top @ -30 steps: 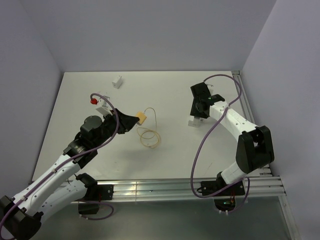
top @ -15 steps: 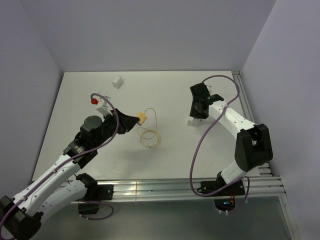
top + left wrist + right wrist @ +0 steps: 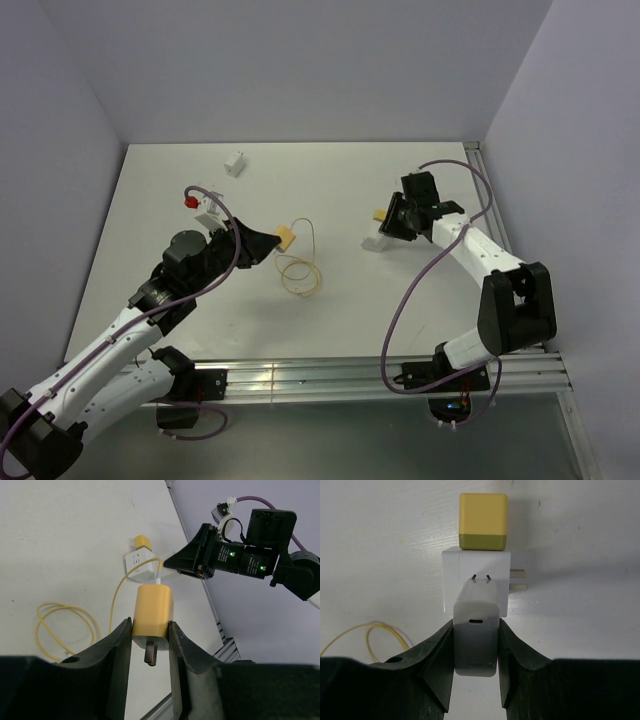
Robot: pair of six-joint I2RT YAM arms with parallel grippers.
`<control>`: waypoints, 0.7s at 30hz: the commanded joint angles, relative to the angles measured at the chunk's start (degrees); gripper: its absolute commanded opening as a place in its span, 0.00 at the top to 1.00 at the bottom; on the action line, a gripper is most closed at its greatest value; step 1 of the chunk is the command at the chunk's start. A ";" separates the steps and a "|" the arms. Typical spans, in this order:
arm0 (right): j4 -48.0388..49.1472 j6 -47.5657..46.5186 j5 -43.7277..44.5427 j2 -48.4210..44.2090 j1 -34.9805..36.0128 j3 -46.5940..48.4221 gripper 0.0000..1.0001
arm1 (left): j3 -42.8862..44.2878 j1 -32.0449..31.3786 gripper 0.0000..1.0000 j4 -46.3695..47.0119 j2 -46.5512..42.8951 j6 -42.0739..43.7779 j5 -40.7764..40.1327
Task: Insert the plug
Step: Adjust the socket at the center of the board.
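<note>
Across the white table (image 3: pixel 340 290) we have both arms reaching out. The left tool (image 3: pixel 149 628) is clamped on a yellow plug (image 3: pixel 153 611) and holds it above the middle of the table, with its thin cable (image 3: pixel 298 272) looped on the surface below. The right tool (image 3: pixel 476 626) grips a grey plug (image 3: pixel 476 647) and presents it to the white socket block (image 3: pixel 454 587). That block lies on the right half of the table, and a yellow cube (image 3: pixel 483 521) sits against its far end. The grey plug's two slanted pins (image 3: pixel 481 577) meet the block's face and, as far as we can tell, are not yet sunk in.

We judge the step in hand to be seating this grey plug. Next we need a straight push along the pins, keeping them square to the slots. The block could slide away, since nothing braces it and the left tool is well apart.
</note>
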 commanded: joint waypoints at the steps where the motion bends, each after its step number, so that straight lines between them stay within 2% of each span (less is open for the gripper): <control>1: 7.43 2.19 -8.37 -3.01 -2.37 -3.90 0.85 | 1.38 -0.02 1.00 3.17 0.12 0.31 1.33; 6: 13.50 3.07 -15.92 -5.30 -7.02 -9.97 0.84 | 1.38 -0.02 1.00 3.17 0.12 0.48 1.33; 14: 20.88 4.30 -22.97 -4.25 -13.18 -17.71 0.82 | 1.38 0.06 1.00 3.52 0.21 0.40 1.68; 21: 27.48 5.79 -27.90 -2.22 -16.96 -23.25 0.75 | 1.38 -0.02 1.00 3.26 0.03 0.57 2.03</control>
